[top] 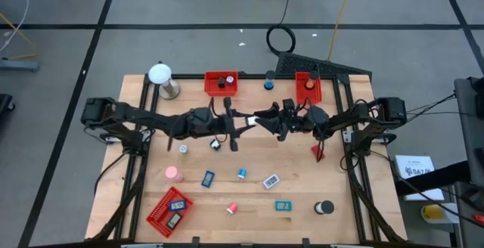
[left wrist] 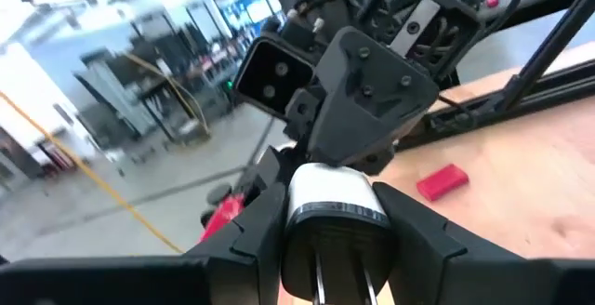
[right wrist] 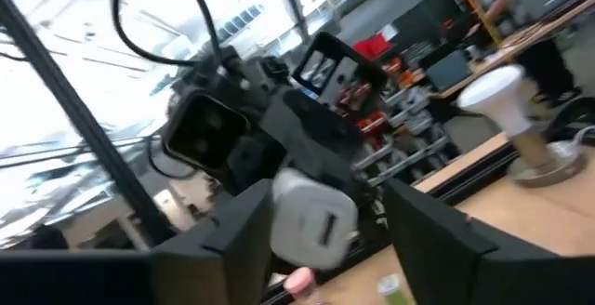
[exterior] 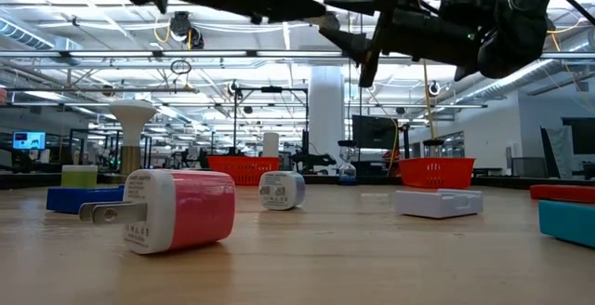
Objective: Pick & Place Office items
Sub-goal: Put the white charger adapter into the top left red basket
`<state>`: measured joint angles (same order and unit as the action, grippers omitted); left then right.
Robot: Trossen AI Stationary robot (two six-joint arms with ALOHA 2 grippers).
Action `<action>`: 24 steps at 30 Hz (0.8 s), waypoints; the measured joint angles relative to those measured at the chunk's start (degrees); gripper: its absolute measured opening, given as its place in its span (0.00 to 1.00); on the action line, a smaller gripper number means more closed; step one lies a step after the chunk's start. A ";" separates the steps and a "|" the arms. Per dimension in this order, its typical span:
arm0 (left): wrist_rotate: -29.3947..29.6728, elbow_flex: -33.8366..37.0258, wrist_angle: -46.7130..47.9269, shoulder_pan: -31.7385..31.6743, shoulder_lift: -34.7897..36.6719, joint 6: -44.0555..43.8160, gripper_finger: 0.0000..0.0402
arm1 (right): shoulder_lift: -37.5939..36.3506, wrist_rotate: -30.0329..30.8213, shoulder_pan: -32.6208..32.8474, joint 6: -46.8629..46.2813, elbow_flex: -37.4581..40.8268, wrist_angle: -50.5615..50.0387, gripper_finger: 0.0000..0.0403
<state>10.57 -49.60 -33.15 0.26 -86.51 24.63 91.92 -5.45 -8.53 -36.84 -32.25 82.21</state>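
Jaws first: my left jaws are clamped on a white charger (left wrist: 335, 217), prongs pointing back at my wrist. It's up in the air over the middle of the tabletop (top: 136, 180). Right jaws sit wide on either side of it, not pinching as far as I can tell. It's probably light, hard, slick plastic, so I'd grab the flat sides, clear of the prongs.

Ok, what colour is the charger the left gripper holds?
White, with a dark band; the charger shows best in the left wrist view, between the left gripper's fingers.
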 joint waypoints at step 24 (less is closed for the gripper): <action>-1.33 -1.76 49.99 -9.91 8.63 -34.30 0.34 | -11.04 13.33 -1.62 27.65 0.07 -40.07 0.09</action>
<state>9.24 -51.37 16.84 -9.65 -77.88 -9.67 80.88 7.88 -10.15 -9.19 -32.18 42.13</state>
